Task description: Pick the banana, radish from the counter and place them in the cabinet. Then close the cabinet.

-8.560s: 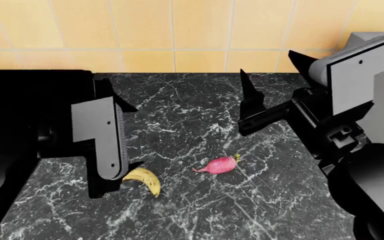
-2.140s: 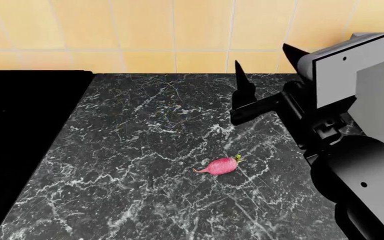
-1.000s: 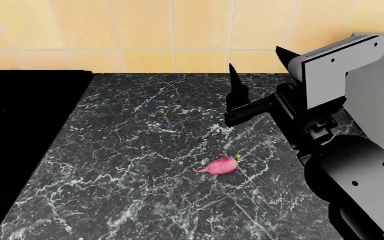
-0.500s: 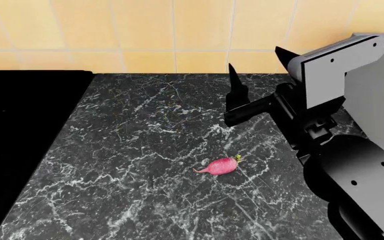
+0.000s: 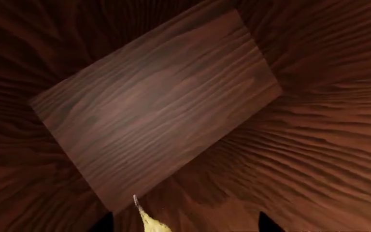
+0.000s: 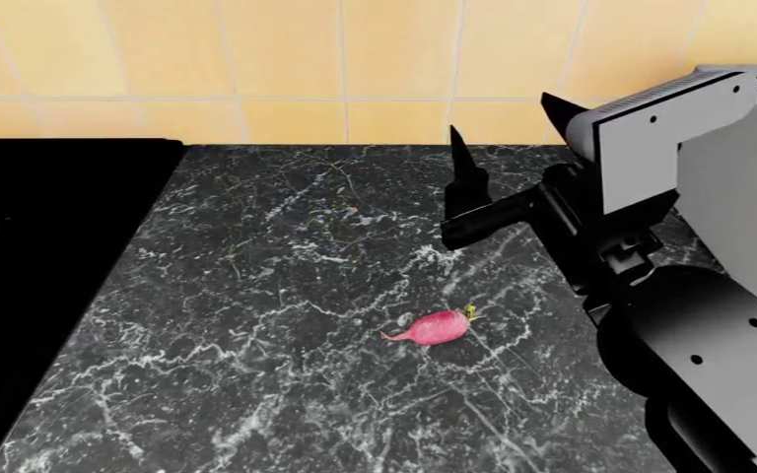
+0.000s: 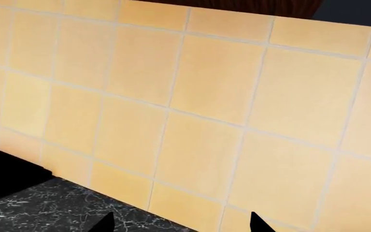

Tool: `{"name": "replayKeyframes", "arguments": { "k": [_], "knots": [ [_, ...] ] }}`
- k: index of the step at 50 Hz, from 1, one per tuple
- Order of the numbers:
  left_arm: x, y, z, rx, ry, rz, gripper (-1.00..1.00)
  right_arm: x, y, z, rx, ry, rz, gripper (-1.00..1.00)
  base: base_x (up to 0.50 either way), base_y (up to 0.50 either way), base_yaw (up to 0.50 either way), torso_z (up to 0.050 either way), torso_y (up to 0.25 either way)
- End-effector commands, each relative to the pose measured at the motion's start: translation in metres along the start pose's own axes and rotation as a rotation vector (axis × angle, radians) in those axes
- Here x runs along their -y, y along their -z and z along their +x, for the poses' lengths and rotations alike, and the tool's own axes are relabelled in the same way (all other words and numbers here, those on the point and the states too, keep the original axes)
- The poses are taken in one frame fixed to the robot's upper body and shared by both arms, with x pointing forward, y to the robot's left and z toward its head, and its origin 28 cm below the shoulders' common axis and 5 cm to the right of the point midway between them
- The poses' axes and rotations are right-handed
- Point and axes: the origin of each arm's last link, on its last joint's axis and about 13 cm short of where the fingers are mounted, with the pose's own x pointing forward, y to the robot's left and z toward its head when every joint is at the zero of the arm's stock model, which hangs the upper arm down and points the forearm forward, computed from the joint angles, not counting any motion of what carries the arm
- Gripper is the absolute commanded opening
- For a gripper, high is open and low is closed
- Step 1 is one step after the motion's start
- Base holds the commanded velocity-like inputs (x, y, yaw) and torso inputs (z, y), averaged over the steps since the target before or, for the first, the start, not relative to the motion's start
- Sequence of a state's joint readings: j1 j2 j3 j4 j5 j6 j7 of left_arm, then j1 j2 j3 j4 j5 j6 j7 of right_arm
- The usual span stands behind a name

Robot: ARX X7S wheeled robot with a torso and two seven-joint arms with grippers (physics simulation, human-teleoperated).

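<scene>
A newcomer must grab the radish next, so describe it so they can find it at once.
Look at the dark marble counter with white veining, between the black stovetop and the right gripper, below the yellow tiled wall. Near its middle, toward the front, lies the radish. It is the only loose item there: small, pink-red, oval, with a thin root tail and a green stub.

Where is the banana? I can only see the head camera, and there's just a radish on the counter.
Observer: The left wrist camera shows the banana, just its yellow tip, at the left claw, inside the brown wooden cabinet.
Operator: Is the claw squeezing it?
Observer: It doesn't look so; the fingertips sit wide apart.
Operator: What does the right wrist camera see?
Observer: Only the tiled wall and a corner of the counter; the radish isn't in it.
</scene>
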State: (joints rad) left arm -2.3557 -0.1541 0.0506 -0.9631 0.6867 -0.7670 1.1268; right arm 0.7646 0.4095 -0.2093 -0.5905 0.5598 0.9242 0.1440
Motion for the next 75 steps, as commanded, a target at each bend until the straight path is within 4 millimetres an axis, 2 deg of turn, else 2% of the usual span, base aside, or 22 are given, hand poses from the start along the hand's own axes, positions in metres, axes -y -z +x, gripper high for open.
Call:
{"name": "replayKeyframes", "arguments": {
  "k": [1, 11, 34, 46, 55, 75],
  "knots": [
    [0.001, -0.001, 0.000, -0.001, 0.012, 0.004, 1.00, -0.005, 0.013, -0.004, -0.050, -0.018, 0.015, 1.00, 0.00, 0.00, 0.00, 0.000, 0.000],
    [0.002, -0.005, 0.000, 0.013, 0.029, 0.028, 1.00, -0.006, 0.013, -0.004, -0.051, -0.020, 0.016, 1.00, 0.00, 0.00, 0.00, 0.000, -0.003],
    [0.004, -0.028, -0.011, 0.154, 0.098, 0.176, 1.00, -0.006, 0.014, -0.004, -0.049, -0.017, 0.020, 1.00, 0.00, 0.00, 0.00, 0.000, -0.004],
    [0.008, -0.049, -0.024, 0.341, 0.112, 0.300, 1.00, -0.006, 0.014, -0.005, -0.044, -0.017, 0.023, 1.00, 0.00, 0.00, 0.00, 0.000, -0.004],
    [0.013, -0.062, -0.034, 0.496, 0.184, 0.372, 1.00, -0.005, 0.015, -0.005, -0.043, -0.015, 0.024, 1.00, 0.00, 0.00, 0.00, 0.000, -0.005],
    [0.027, -0.072, -0.060, 0.804, 0.488, 0.311, 1.00, -0.006, 0.016, -0.005, -0.044, -0.017, 0.027, 1.00, 0.00, 0.00, 0.00, 0.000, -0.005]
  ]
}}
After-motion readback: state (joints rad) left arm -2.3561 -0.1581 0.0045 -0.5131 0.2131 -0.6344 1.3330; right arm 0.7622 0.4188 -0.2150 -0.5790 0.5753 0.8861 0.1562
